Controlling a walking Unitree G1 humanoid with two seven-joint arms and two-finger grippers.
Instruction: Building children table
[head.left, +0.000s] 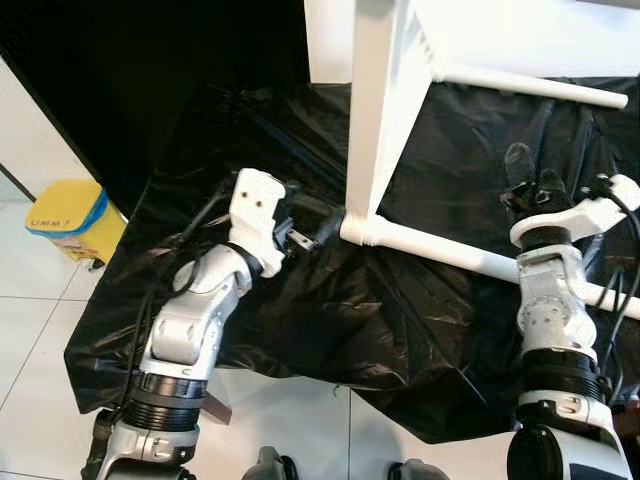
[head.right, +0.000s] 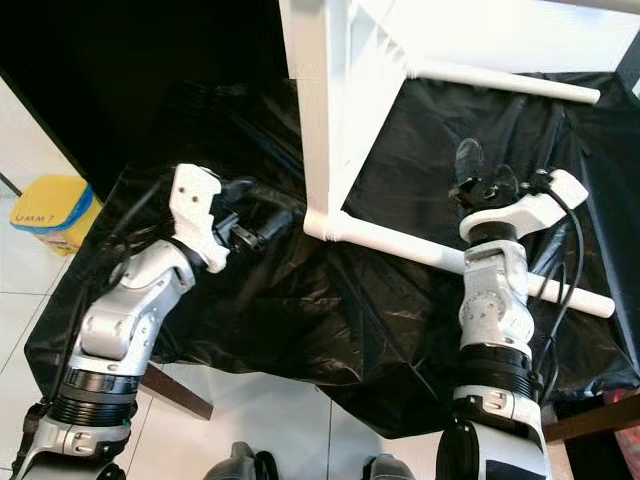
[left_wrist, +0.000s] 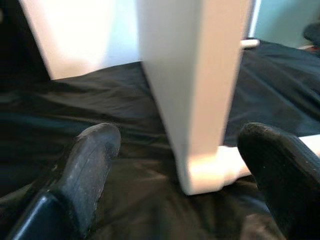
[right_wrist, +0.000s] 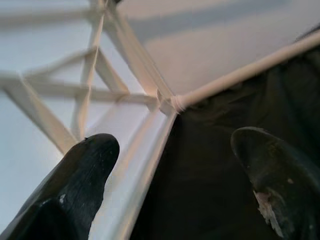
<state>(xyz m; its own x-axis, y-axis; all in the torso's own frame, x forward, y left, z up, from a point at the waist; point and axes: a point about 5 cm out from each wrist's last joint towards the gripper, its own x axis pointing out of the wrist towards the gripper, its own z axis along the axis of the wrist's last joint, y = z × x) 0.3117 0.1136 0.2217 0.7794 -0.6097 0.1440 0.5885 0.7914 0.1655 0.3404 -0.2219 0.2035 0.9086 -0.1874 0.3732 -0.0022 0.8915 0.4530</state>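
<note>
Black plastic sheeting (head.left: 330, 320) is covering the low surface in front of you, with pale floor tiles (head.left: 40, 320) and a yellow bin (head.left: 70, 215) off to the left.

The table (head.left: 385, 120), white and part-built, is standing on the sheet. Its tabletop is standing on edge, near vertical, and a round leg (head.left: 440, 252) is lying along the sheet from the tabletop's lower corner toward your right. A second leg (head.left: 530, 85) is running higher up.

Left pincer (head.left: 300, 235) is gaping wide just short of the tabletop's lower corner, gripping nothing. Right pincer (head.right: 480, 180) is likewise spread and empty, hovering above the first leg.

Judgement: moulded plastic, stiff, fairly light, likely slick under the pads. You are best taking the tabletop low, across its thin edge. The joints may be loose, so avoid prying on the legs.
</note>
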